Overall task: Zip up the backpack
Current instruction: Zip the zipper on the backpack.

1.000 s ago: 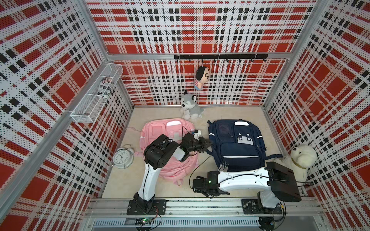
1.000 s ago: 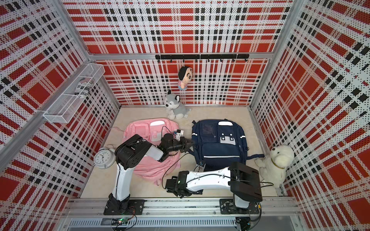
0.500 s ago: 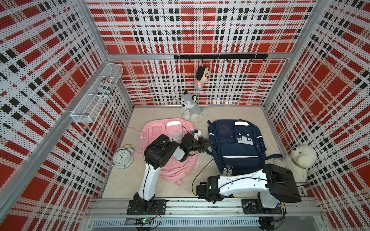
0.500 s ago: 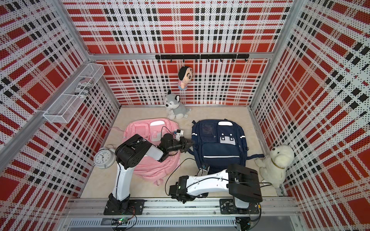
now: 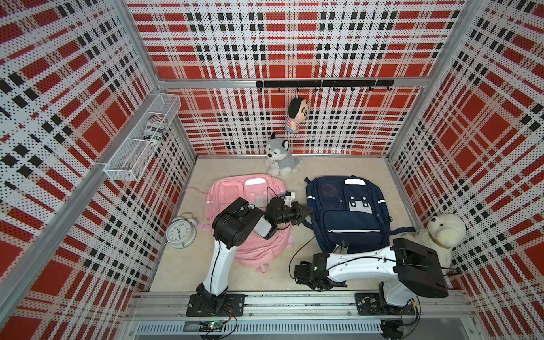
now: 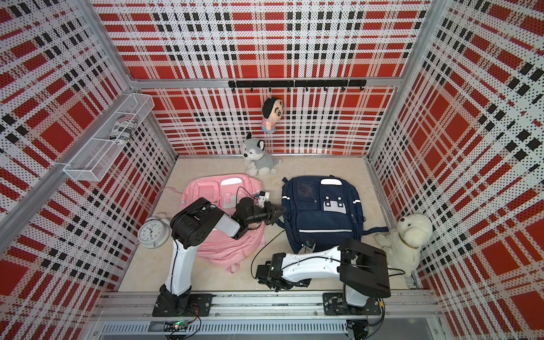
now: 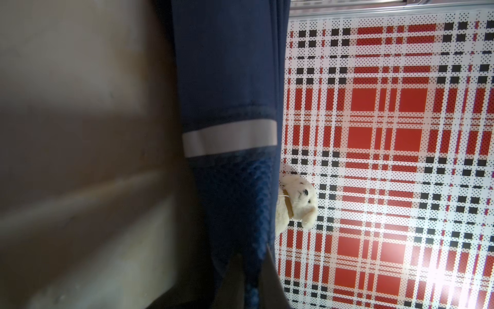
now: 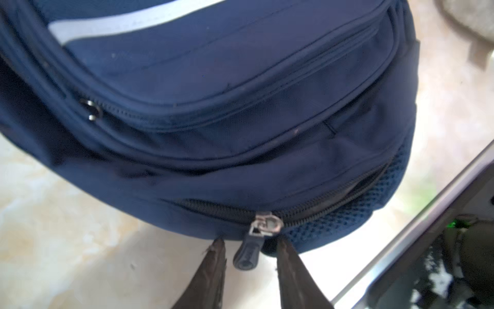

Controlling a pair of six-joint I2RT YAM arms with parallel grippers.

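The navy backpack lies flat beside the pink backpack, the left gripper pinched shut on its side edge; the right gripper has just narrowed its fingers about the zip pull, not quite touching, so the zipping looks ready to start

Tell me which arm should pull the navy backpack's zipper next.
Right. The right gripper stands open astride the zipper pull of the navy backpack, with the zipper gaping beyond it. The left gripper is shut on the backpack's side, apparently bracing it.
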